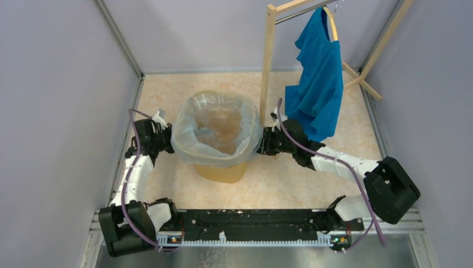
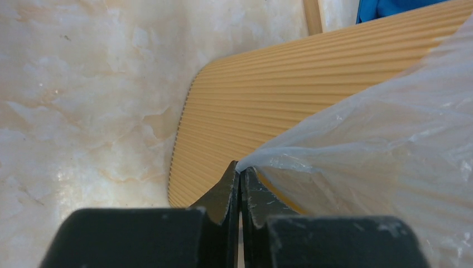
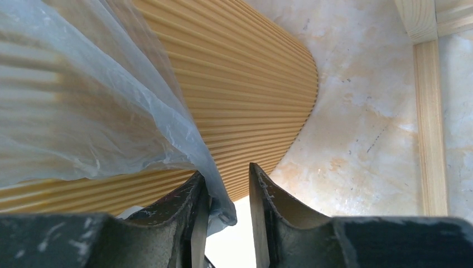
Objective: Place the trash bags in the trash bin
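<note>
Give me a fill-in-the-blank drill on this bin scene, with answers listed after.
1. The left end effector is ___ on the bag.
2. The right end effector, beside the bin, is ___.
3. The shirt on the rack is ___.
Missing words: shut; open; blue.

Lab test booth: plain partition walls [image 1: 56,84].

A blue shirt [image 1: 318,84] is hung on a hanger [image 1: 333,25] from a wooden rack [image 1: 268,61]; the rack is set at the far right of a marbled table [image 1: 290,178]; the table is enclosed by grey walls [image 1: 56,84].
</note>
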Action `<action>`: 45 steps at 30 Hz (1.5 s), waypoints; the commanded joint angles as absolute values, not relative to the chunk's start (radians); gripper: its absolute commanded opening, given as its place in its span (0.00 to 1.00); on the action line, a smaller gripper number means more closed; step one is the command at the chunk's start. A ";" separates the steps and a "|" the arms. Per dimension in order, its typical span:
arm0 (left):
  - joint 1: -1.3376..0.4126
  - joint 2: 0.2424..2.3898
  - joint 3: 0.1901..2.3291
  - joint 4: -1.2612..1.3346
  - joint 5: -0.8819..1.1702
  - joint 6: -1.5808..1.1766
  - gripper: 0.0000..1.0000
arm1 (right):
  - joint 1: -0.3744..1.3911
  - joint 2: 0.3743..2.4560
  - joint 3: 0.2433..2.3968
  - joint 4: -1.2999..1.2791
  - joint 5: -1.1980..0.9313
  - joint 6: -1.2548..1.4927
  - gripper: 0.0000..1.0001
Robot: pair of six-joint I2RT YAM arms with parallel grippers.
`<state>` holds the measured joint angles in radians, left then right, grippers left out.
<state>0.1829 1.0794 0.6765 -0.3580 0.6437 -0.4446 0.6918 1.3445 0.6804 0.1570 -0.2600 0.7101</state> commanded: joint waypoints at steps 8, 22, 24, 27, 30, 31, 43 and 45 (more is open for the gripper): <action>0.161 0.947 0.660 -0.432 0.618 -0.481 0.30 | 0.701 1.220 0.666 0.055 -0.181 0.632 0.50; 0.161 0.800 0.935 -0.740 -0.037 -0.501 0.99 | 0.694 0.996 0.811 -0.422 0.115 0.441 0.78; 0.160 0.755 0.935 -0.721 -0.128 -0.505 0.99 | 0.694 0.987 0.809 -0.419 0.104 0.443 0.79; 0.161 0.700 0.952 -0.714 -0.247 -0.519 0.99 | 0.694 0.991 0.798 -0.390 0.080 0.454 0.79; 0.159 0.702 0.955 -0.724 -0.288 -0.527 0.99 | 0.694 1.010 0.795 -0.367 0.054 0.464 0.79; 0.159 0.708 0.959 -0.729 -0.299 -0.533 0.99 | 0.694 1.018 0.799 -0.364 0.048 0.464 0.79; 0.105 0.865 1.259 -0.389 0.660 -0.511 0.82 | 0.694 1.016 0.803 -0.374 0.047 0.444 0.79; 0.021 0.881 1.251 -0.326 0.645 -0.553 0.81 | 0.695 1.016 0.800 -0.367 0.041 0.451 0.79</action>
<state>0.1192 0.8478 1.2503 -0.5404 0.3534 -0.4641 0.6918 1.0233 0.7677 -0.3904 0.0513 0.4603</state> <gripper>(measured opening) 0.819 0.789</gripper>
